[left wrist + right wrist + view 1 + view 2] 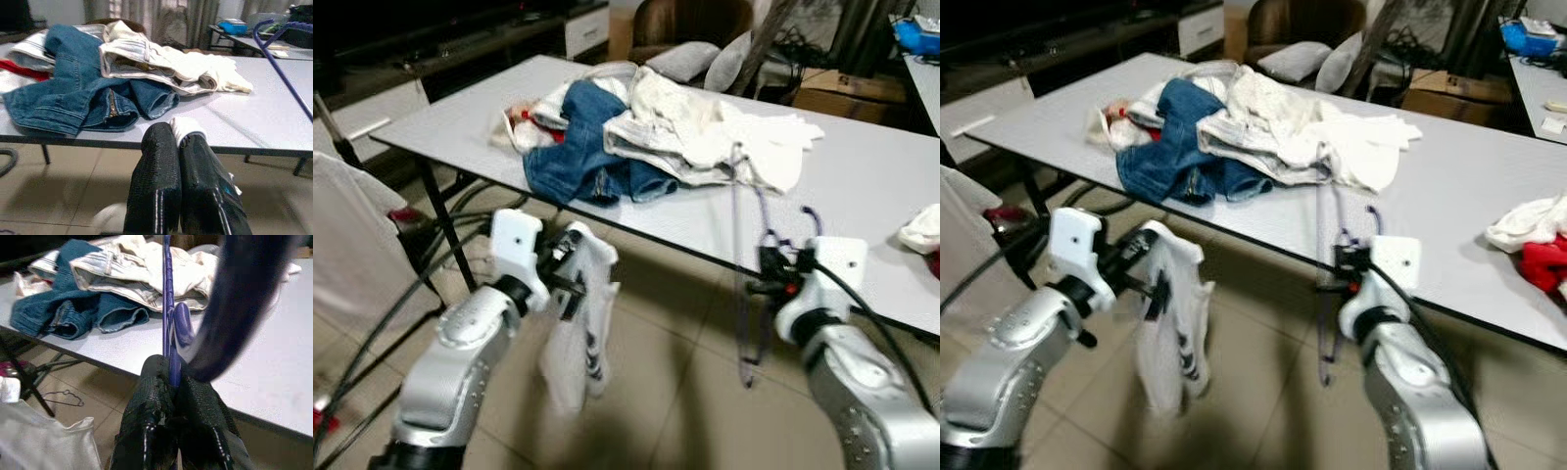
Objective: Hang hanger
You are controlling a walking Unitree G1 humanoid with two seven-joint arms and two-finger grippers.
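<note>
- Right gripper (pixel 771 277) is clamping a purple hanger (pixel 741 284), hanging upright before the table's (pixel 862 186) near edge.
- Left gripper (pixel 570 269) is pinching a white garment (pixel 576 333) beside it.

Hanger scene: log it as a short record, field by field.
left gripper: shut on white garment, which hangs down over the floor
right gripper: shut on purple hanger, held upright in front of the table edge
table: grey top, with a clothes pile
clothes pile: blue jeans and cream clothes heaped together
far right of table: white cloth
</note>
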